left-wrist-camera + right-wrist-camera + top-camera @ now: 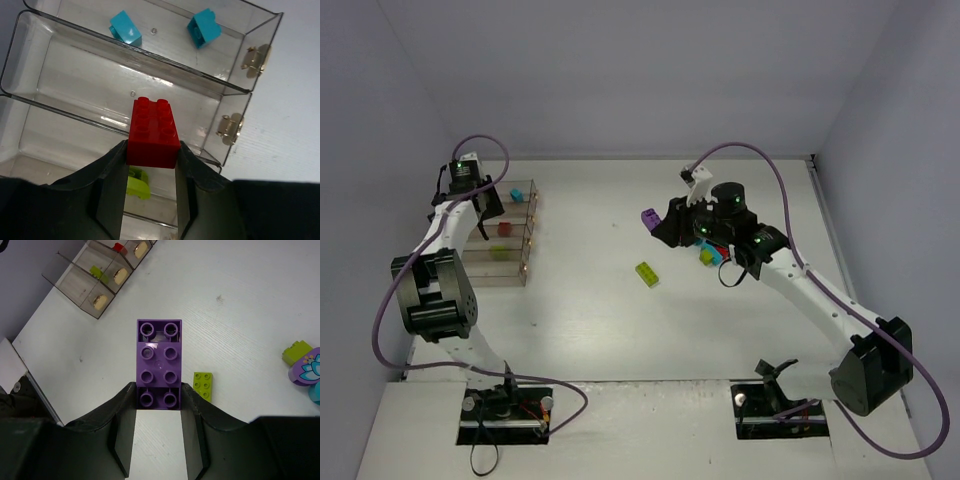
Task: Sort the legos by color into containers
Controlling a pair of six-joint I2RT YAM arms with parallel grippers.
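Two grips noted: your left gripper (152, 155) clamps a red brick (152, 130) at centre frame, above the containers (75, 80). Your right gripper (159, 395) clamps a purple brick (159, 355) mid-frame over the table (240, 330), with a lime brick (203, 385) to its lower right.

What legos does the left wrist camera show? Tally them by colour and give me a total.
Cyan legos: 2
Red lego: 1, held in the left gripper
Lime green lego: 1
Total: 4
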